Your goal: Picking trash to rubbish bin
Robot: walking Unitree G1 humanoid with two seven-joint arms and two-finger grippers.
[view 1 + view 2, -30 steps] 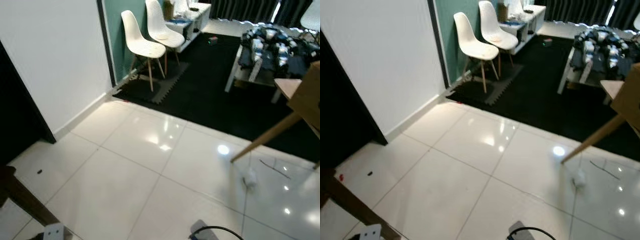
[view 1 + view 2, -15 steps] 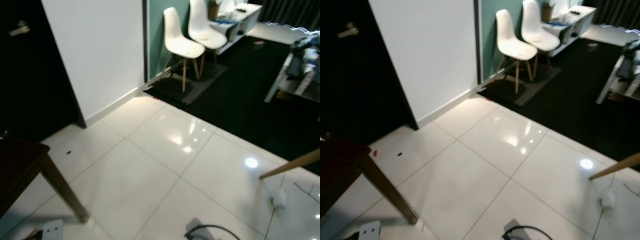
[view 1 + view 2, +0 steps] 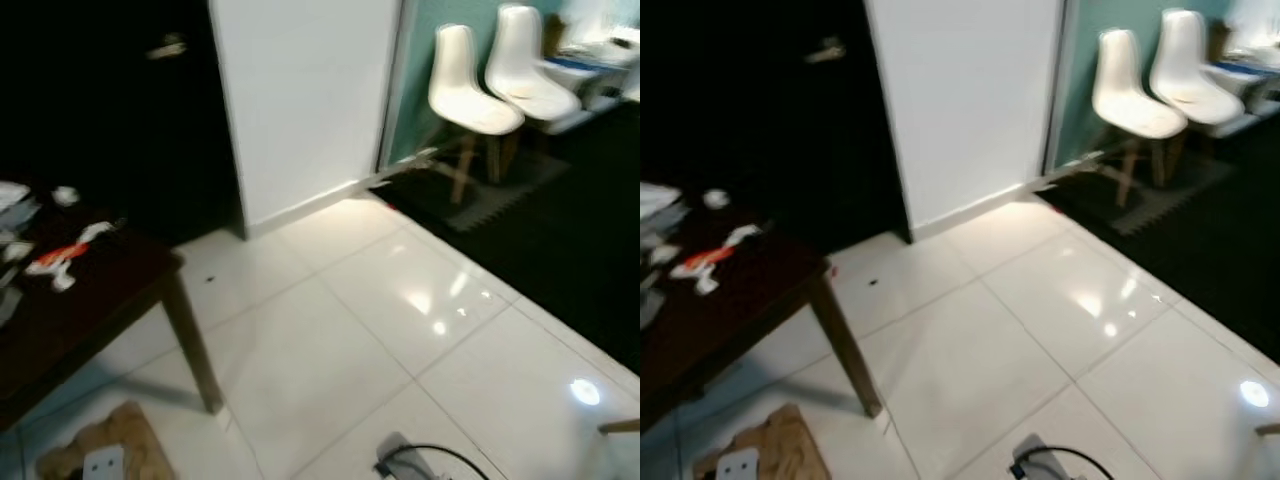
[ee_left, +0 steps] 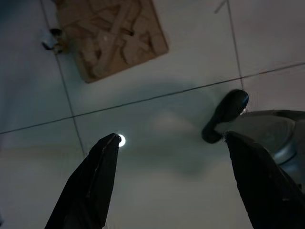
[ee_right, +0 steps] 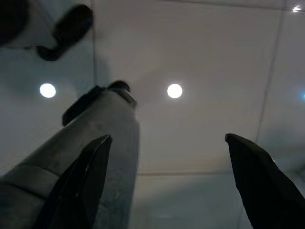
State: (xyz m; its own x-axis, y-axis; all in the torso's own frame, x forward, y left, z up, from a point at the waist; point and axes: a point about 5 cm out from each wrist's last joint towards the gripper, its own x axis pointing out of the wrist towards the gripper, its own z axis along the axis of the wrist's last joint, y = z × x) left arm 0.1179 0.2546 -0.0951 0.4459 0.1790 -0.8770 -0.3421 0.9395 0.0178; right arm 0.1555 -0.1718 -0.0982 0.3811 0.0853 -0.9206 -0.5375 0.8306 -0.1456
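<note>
Underfoot I see glossy white floor tiles [image 3: 330, 350] with dark grout lines and bright ceiling-light reflections. To my left stands a dark brown wooden table [image 3: 90, 300], its one visible leg angled down to the tiles. Behind it is a black door with a metal handle [image 3: 165, 47], then a white wall panel [image 3: 300, 100] and a teal wall. Two white moulded plastic chairs with wooden legs [image 3: 480, 95] stand on a black foam mat [image 3: 560, 230] at the far right.

On the table lie scraps of white and red litter [image 3: 62, 258] and a small white crumpled ball [image 3: 66, 195]; the whole head view is blurred, so I cannot tell what the scraps are. The table's left side is cut off by the frame edge. A flat brown piece of cardboard-like board [image 4: 109, 36] lies on the tiles near the table leg.

Both arms hang low over the floor. The left gripper [image 4: 176, 181] has its jaws spread wide with nothing between them, the brown board well beyond the tips. The right gripper [image 5: 167, 181] is likewise parted and empty over bare tile. The litter sits up on the table, well apart from both grippers.
</note>
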